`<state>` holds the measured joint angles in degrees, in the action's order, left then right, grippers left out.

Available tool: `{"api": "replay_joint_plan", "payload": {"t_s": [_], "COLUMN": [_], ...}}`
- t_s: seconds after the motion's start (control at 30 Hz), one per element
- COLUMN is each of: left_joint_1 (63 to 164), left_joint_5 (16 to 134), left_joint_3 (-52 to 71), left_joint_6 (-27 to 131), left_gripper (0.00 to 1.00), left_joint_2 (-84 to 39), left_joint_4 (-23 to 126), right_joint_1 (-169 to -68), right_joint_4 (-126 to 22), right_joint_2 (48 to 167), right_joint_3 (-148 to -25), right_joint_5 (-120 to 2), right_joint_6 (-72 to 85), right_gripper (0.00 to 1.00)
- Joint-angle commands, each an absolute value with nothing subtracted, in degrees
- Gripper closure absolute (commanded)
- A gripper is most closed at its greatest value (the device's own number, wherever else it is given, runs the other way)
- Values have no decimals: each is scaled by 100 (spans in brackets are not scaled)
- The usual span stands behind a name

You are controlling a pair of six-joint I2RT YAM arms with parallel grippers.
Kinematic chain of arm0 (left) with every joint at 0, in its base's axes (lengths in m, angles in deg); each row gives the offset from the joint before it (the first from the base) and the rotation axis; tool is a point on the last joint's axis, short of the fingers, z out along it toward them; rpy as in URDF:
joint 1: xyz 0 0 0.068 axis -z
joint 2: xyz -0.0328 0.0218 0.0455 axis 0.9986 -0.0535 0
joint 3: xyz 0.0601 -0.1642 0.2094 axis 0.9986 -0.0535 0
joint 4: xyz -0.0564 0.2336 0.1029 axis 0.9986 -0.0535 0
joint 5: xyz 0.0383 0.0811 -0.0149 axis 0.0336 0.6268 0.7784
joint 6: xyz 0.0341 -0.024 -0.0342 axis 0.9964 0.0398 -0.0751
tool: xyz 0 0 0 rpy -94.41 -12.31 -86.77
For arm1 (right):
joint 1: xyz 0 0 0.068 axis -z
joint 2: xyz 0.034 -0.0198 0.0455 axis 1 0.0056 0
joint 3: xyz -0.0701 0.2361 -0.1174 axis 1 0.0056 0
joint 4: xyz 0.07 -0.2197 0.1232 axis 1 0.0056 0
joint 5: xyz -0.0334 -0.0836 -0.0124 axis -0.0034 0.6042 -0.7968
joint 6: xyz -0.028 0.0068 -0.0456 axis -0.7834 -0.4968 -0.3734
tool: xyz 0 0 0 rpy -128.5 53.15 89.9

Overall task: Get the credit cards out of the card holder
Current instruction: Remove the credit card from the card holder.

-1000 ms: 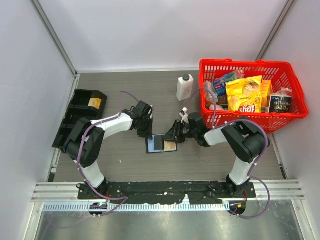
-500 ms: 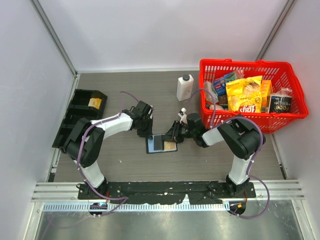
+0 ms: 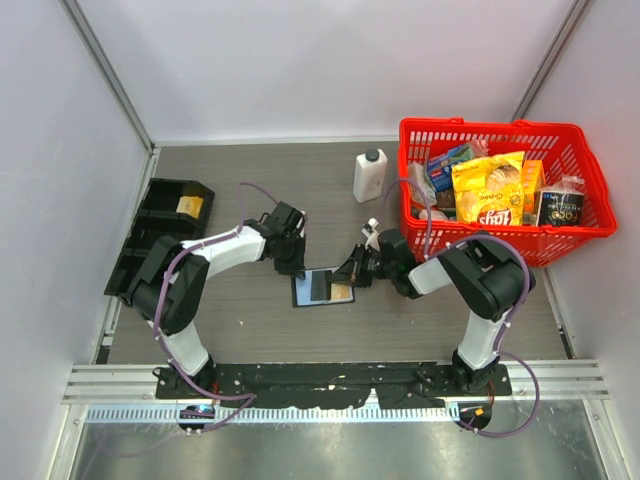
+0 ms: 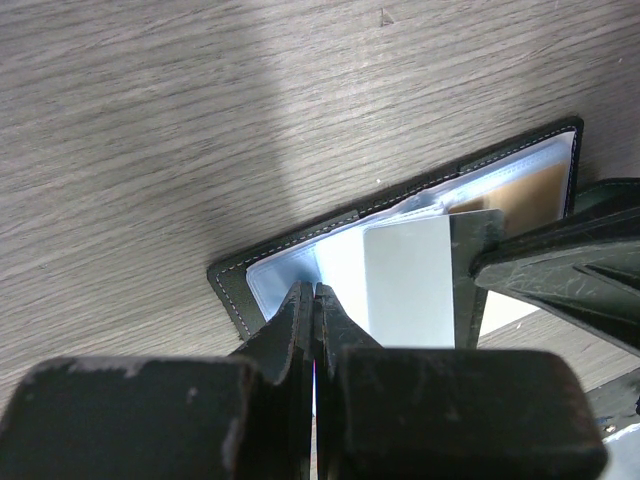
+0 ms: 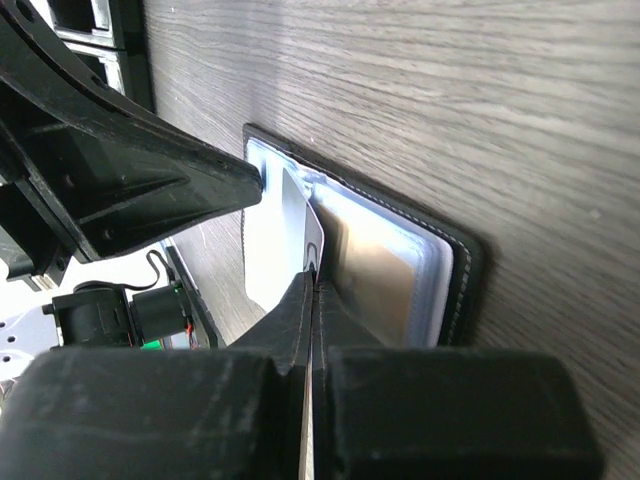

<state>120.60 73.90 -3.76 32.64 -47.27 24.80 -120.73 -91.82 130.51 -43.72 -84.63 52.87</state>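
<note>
Far left, a black tray [image 3: 133, 262] stands well apart from the work and plays no part in it.

The left gripper [image 4: 314, 292] has its fingers drawn fully together, tips down on the left end of the card holder [image 4: 235, 283]. We cannot tell whether they pinch a leaf of it or only press it to the table.

The card holder lies open and flat at the table's middle, between the two grippers, its long axis running left to right. An orange card [image 5: 378, 287] sits in the right-hand pocket.

A card [image 5: 287, 232] stands tilted up out of the holder's middle. The right gripper [image 5: 312, 278] is closed on its raised edge, so we judge that this arm has the card in hand, while the left arm is placed only to steady the holder.

We judge that the draw must run rightward, away from the left fingertips. Any lift of the holder would show that the hold-down is inadequate.

Further right, a white bottle [image 3: 369, 178] and a red basket [image 3: 480, 124] stand clear of the work.
</note>
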Motion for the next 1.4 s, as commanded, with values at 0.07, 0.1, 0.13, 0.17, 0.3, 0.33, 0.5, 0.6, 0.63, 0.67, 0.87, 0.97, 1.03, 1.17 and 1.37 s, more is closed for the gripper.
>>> {"api": "replay_joint_plan", "payload": {"t_s": [0.07,0.1,0.13,0.17,0.3,0.33,0.5,0.6,0.63,0.67,0.87,0.97,1.03,1.17,1.37], "left_joint_1": [12068,12068,12077,12077,12086,12086,12217,12305,12340,12367,12657,12832,12955,13394,14369], "left_joint_5": [7531,7522,7522,7513,7487,7461,7504,7609,7671,7732,8189,8471,8532,8717,9472], "left_joint_3": [-682,-700,-700,-726,-849,-893,-1034,-1165,-1227,-1288,-1605,-1675,-1745,-1886,-2018], "left_joint_6": [3396,3405,3413,3414,3466,3510,3703,3818,3853,3897,4397,4687,4845,5241,5829], "left_gripper": [100,100,100,100,100,100,100,93,89,85,41,25,20,15,11], "left_joint_2": [-4850,-4823,-4788,-4762,-4464,-4376,-3971,-3611,-3462,-3304,-2284,-1932,-1748,-1484,-1422], "left_joint_4": [2459,2477,2512,2547,2784,2871,3179,3399,3469,3574,4014,4129,4260,4506,4796], "right_joint_1": [-11816,-11816,-11807,-11798,-11789,-11789,-11789,-11789,-11789,-11789,-11789,-11789,-11789,-11798,-11798], "right_joint_4": [-8746,-8623,-8543,-8421,-7911,-7779,-7251,-6883,-6786,-6567,-5854,-5573,-5528,-5432,-5001], "right_joint_2": [12581,12493,12449,12353,11992,11896,11649,11544,11500,11421,10849,10586,10524,10401,10155], "right_joint_3": [-4028,-4028,-4045,-4046,-4177,-4204,-4563,-4739,-4801,-4845,-5126,-5258,-5285,-5285,-5469], "right_joint_5": [-8110,-8092,-8049,-8022,-7671,-7627,-7459,-7468,-7416,-7363,-7240,-7196,-7213,-7179,-6967], "right_joint_6": [5295,5260,5190,5154,4847,4803,4373,4170,4056,4003,3853,3827,3835,3827,3852], "right_gripper": [99,99,99,99,99,99,99,99,99,99,99,99,99,99,99]}}
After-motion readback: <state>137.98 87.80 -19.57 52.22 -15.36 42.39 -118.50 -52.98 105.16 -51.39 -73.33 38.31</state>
